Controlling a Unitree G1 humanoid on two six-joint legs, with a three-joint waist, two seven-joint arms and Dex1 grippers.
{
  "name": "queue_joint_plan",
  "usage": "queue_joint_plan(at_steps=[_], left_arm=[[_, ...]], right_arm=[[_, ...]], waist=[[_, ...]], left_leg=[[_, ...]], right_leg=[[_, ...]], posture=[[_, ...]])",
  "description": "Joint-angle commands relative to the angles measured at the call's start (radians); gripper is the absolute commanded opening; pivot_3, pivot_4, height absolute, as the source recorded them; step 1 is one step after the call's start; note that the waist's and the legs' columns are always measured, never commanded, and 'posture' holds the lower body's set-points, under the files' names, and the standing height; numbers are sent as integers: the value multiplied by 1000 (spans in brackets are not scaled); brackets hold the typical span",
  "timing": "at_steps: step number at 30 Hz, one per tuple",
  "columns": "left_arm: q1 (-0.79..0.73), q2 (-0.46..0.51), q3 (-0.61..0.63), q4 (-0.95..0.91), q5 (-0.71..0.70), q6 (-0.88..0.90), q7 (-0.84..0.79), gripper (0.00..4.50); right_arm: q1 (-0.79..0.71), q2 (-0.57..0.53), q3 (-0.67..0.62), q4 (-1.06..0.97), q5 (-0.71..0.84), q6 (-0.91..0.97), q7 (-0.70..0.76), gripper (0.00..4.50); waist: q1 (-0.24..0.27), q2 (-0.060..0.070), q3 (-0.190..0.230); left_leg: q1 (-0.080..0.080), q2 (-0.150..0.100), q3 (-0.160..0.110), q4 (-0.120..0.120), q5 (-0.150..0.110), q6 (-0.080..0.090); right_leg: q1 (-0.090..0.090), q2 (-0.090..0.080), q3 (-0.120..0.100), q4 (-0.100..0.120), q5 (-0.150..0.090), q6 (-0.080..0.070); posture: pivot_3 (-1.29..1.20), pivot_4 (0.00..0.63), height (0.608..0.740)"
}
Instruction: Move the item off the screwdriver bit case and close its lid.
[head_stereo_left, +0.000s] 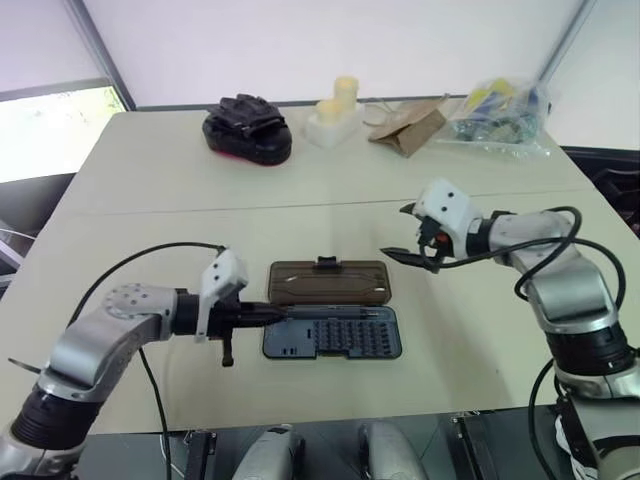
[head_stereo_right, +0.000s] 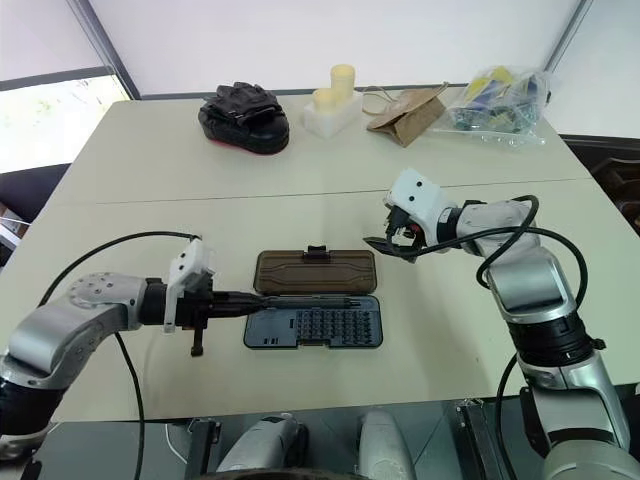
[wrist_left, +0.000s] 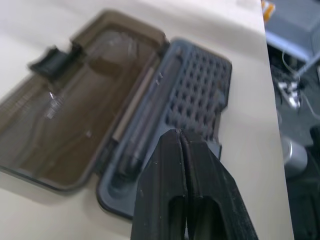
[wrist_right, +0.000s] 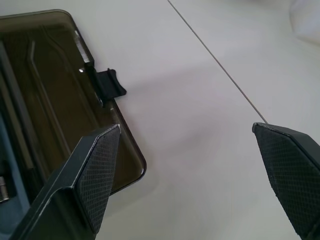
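So the screwdriver bit case (head_stereo_right: 312, 314) is sitting open and flat on the near half of the table (head_stereo_right: 150, 170), roughly between the two arms. The grey-blue tray with its rows of bits is lying on the side nearer the robot, and the lid (head_stereo_right: 314, 271) is folded back flat on the tabletop on the far side, with its little black latch (head_stereo_right: 317, 249) poking out from the far long edge. The left gripper (head_stereo_right: 258, 301) is coming in from the left with its two black fingers (wrist_left: 186, 195) pressed tight together, nothing between them, and the tips are hovering right at the left end of the tray, over the long slot along the hinge; I can't tell if they're actually touching it. The right gripper (head_stereo_right: 394, 234) is hanging in the air just off the lid's right end, jaws spread wide and empty, one finger (wrist_right: 97, 175) looking down over the lid's corner near the latch. Way at the back of the table there's a bulky black-and-red object (head_stereo_right: 244, 117), a white block with yellow cylinders (head_stereo_right: 333, 105), a brown paper bag (head_stereo_right: 408, 112) and a clear plastic bag of stuff (head_stereo_right: 498, 105), all well apart from the case.
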Motion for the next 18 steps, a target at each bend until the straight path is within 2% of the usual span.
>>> queue_joint_plan(at_steps=[1,11,18], left_arm=[[-12,-3,-65,43,85,-111,-33,68],[-22,-9,-266,256,379,-427,-87,68],[-35,-35,-278,266,395,-440,-86,68]], right_arm=[[7,11,13,4,7,-33,-29,4373],[13,33,70,74,-3,-83,-78,4373],[-117,83,185,313,-59,-124,-55,4373]], waist=[[2,0,0],[3,0,0],[4,1,0]], left_leg=[[0,0,0,0,0,0],[1,-1,0,1,0,0],[4,-1,0,3,0,0]], right_leg=[[0,0,0,0,0,0],[2,0,0,0,0,0],[6,0,0,0,0,0]], posture=[[0,150,740],[0,150,740],[0,150,740]])
